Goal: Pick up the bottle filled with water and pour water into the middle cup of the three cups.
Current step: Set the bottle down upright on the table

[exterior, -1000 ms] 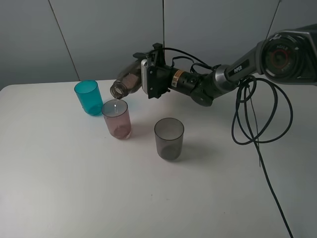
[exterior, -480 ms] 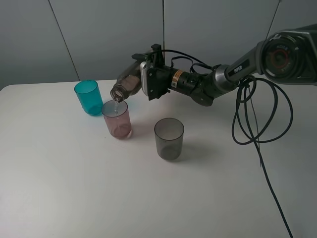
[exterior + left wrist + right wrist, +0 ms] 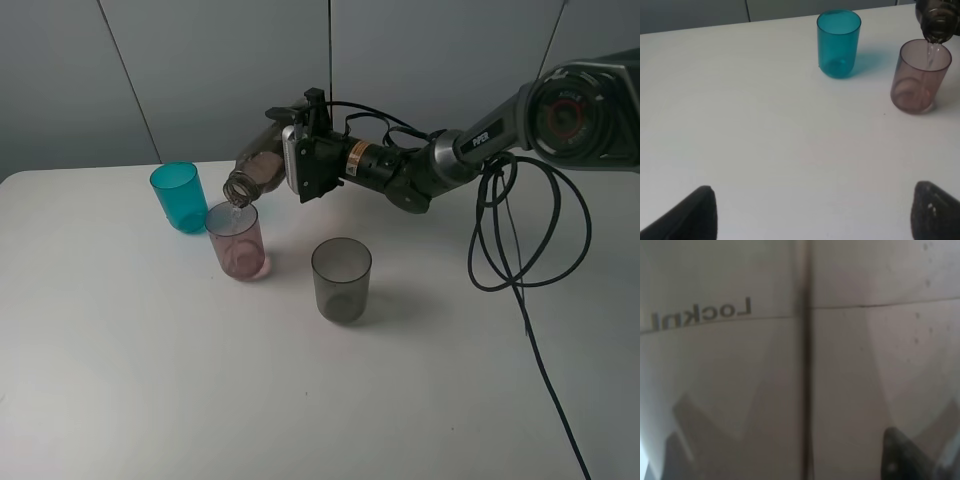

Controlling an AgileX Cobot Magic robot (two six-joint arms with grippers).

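Count on the white table [image 3: 150,380]: one teal cup [image 3: 179,197], one pink cup [image 3: 237,240], one grey cup [image 3: 341,280], three in all. The pink cup stands between the other two, just beside the teal one. One bottle [image 3: 258,170], tilted mouth-down, its mouth just above the pink cup's rim. A thin stream of water [image 3: 930,52] falls into that cup. Right claw [image 3: 296,163] is clamped around the bottle's body, holding it in the air. Left claw [image 3: 815,216] has its two dark fingertips spread wide, low over the table.

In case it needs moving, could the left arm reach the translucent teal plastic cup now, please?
Probably yes: only bare white table lies between the open left hand and the translucent teal plastic cup.
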